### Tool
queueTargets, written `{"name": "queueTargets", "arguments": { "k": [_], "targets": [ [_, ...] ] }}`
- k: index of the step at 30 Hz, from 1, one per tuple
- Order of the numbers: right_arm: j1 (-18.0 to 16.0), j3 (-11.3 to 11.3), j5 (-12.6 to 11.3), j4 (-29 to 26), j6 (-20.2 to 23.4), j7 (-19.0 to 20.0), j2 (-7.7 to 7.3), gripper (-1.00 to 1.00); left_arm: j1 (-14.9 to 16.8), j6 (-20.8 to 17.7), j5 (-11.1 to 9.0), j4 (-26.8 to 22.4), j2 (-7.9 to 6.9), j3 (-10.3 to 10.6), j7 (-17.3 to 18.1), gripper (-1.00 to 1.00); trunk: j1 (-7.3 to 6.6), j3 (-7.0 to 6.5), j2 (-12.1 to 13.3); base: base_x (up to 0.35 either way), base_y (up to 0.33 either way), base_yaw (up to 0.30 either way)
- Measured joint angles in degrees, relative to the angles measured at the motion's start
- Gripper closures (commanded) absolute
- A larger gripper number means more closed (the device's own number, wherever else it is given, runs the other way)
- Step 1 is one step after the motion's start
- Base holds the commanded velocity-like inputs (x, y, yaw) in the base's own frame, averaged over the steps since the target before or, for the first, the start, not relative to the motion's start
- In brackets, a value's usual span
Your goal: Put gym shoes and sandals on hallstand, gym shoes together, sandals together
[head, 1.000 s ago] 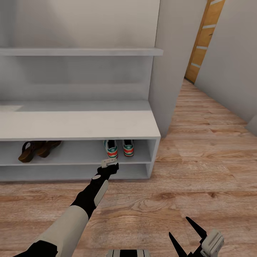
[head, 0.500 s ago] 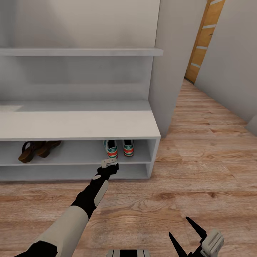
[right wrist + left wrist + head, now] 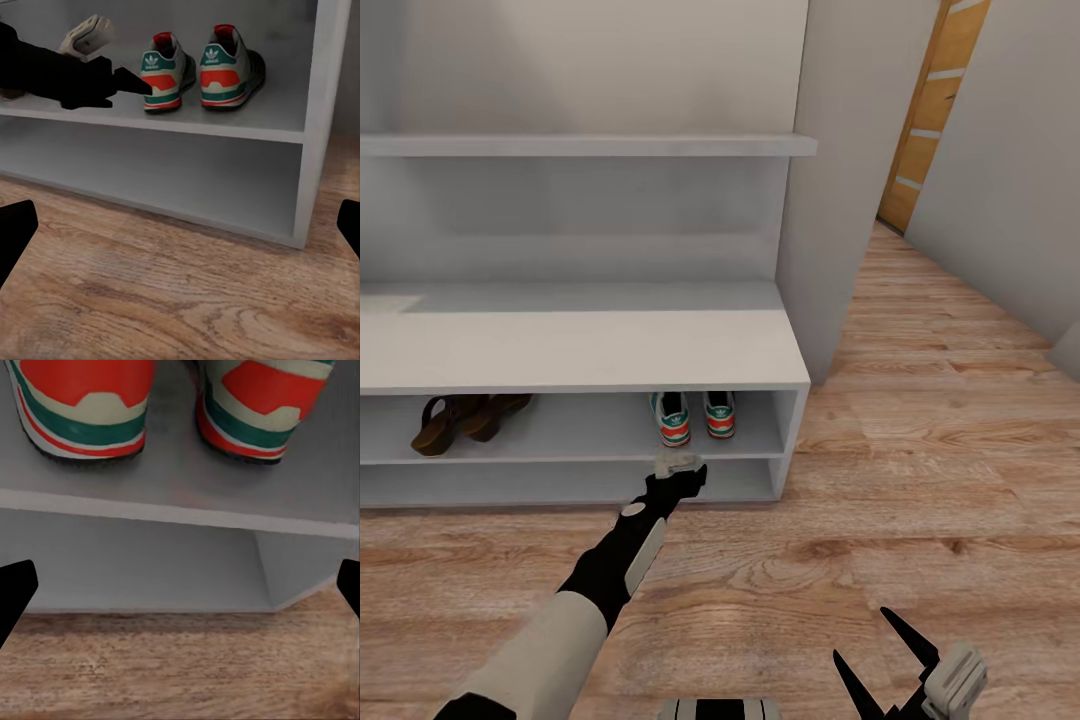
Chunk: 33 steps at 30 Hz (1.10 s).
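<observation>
The two gym shoes (image 3: 672, 417) (image 3: 720, 414) stand side by side, heels outward, on the upper tier of the hallstand (image 3: 580, 350), near its right end. The two sandals (image 3: 465, 420) lie together at the left of the same tier. My left gripper (image 3: 682, 470) hangs just in front of the shelf edge below the left gym shoe. In the left wrist view this gripper (image 3: 180, 589) is open and empty, with both gym shoes' heels (image 3: 81, 405) (image 3: 255, 412) close ahead. My right gripper (image 3: 890, 655) is open and empty, low over the corridor floor (image 3: 920, 480) at the near right.
The hallstand's lower tier (image 3: 187, 172) is bare, and its right side panel (image 3: 319, 112) stands close to the shoes. A grey wall panel (image 3: 850, 180) rises right of the stand. The corridor runs back to a wooden door (image 3: 935, 110).
My left gripper has shifted slightly to the right and a little lower in front of the shelf. The shoes, the sandals and the right arm have stayed put.
</observation>
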<state>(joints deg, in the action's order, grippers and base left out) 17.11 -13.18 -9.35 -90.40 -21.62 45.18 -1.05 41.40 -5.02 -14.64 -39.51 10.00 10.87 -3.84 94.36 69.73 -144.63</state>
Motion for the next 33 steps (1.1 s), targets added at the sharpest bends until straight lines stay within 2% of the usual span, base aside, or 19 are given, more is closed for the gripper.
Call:
{"name": "queueTargets", "arguments": {
  "k": [5,7,10,12,13,15,17,18,19,20,22,23,24,25,27,28,29,30,33],
  "targets": [
    [0.0,0.0,0.0,0.0,0.0,0.0,0.0,-1.0,-1.3,0.9,0.2,-0.1,0.0,0.7,3.1,-1.0,0.0,0.0,0.0,0.0,0.0,0.0],
    [-0.1,0.0,0.0,0.1,0.0,-0.1,0.0,-1.0,-3.1,2.2,0.3,-0.4,-1.27,1.3,5.8,-1.0,0.0,0.0,0.0,0.0,0.0,0.0],
    [-0.2,0.0,0.0,0.1,0.1,-0.1,0.0,-1.0,-4.2,3.0,0.3,-0.8,-2.2,1.5,7.1,-1.0,0.0,0.0,0.0,0.0,0.0,0.0],
    [-0.3,0.0,0.0,0.1,0.1,-0.2,0.0,-1.0,-6.5,4.5,0.3,-2.3,-4.03,2.1,9.2,-1.0,0.0,0.0,0.0,0.0,0.0,0.0],
    [-0.3,0.0,0.0,0.1,0.1,-0.2,0.0,-1.0,-6.5,4.5,0.3,-2.4,-4.06,2.1,9.2,-1.0,0.0,0.0,0.0,0.0,0.0,0.0],
    [-0.4,0.0,0.0,0.2,0.1,-0.2,0.0,-1.0,-7.9,5.1,0.4,-3.6,-5.05,2.4,10.1,-1.0,0.0,0.0,0.0,0.0,0.0,0.0],
    [-0.5,0.0,0.0,0.5,0.1,-0.3,0.0,-1.0,-11.1,6.0,0.4,-6.9,-7.13,3.0,11.7,-1.0,0.0,0.0,0.0,0.0,0.0,0.0],
    [-0.5,0.0,0.0,0.5,0.1,-0.4,0.0,-1.0,-11.2,6.0,0.4,-7.0,-7.17,3.0,11.7,-1.0,0.0,0.0,0.0,0.0,0.0,0.0],
    [-0.5,0.0,0.0,0.6,0.1,-0.5,0.0,-1.0,-12.9,6.3,0.4,-9.0,-8.24,3.2,12.5,-1.0,0.0,0.0,0.0,0.0,0.0,0.0],
    [-0.5,0.0,0.0,0.7,0.1,-0.5,0.0,-1.0,-13.0,6.4,0.4,-9.1,-8.28,3.3,12.5,-1.0,0.0,0.0,0.0,0.0,0.0,0.0],
    [-0.6,-0.1,0.0,1.1,0.1,-1.1,0.0,-1.0,-16.6,6.9,0.4,-13.4,-10.47,3.7,13.7,-1.0,0.0,0.0,0.0,0.0,0.0,0.0],
    [-0.6,-0.1,0.0,1.1,0.1,-1.1,0.0,-1.0,-16.7,6.9,0.4,-13.5,-10.51,3.7,13.8,-1.0,0.0,0.0,0.0,0.0,0.0,0.0],
    [-0.7,-0.1,0.0,1.2,0.1,-1.4,-0.02,-1.0,-18.5,7.1,0.4,-15.6,-11.54,3.8,14.3,-1.0,0.0,0.0,0.0,0.0,0.0,0.0],
    [-0.7,-0.1,0.0,1.2,0.1,-1.4,-0.02,-1.0,-18.6,7.1,0.4,-15.7,-11.58,3.8,14.3,-1.0,0.0,0.0,0.0,0.0,0.0,0.0],
    [-0.7,-0.1,0.1,1.5,0.1,-2.1,-0.04,-1.0,-21.8,7.4,0.4,-19.3,-13.52,4.0,15.0,-1.0,0.0,0.0,0.0,0.0,0.0,0.0],
    [-0.7,-0.1,0.1,1.5,0.1,-2.1,-0.04,-1.0,-21.9,7.4,0.4,-19.3,-13.55,4.0,15.0,-1.0,0.0,0.0,0.0,0.0,0.0,0.0],
    [-0.8,-0.1,0.1,1.6,0.1,-2.3,-0.05,-1.0,-23.3,7.6,0.4,-20.7,-14.41,4.1,15.3,-1.0,0.0,0.0,0.0,0.0,0.0,0.0],
    [-0.8,-0.1,0.1,1.6,0.1,-2.3,-0.05,-1.0,-23.3,7.6,0.4,-20.8,-14.44,4.1,15.3,-1.0,0.0,0.0,0.0,0.0,0.0,0.0],
    [-0.8,-0.1,0.1,1.8,0.1,-2.7,-0.06,-1.0,-25.5,7.8,0.4,-22.8,-15.92,4.3,15.8,-1.0,0.0,0.0,0.0,0.0,0.0,0.0]
  ]
}}
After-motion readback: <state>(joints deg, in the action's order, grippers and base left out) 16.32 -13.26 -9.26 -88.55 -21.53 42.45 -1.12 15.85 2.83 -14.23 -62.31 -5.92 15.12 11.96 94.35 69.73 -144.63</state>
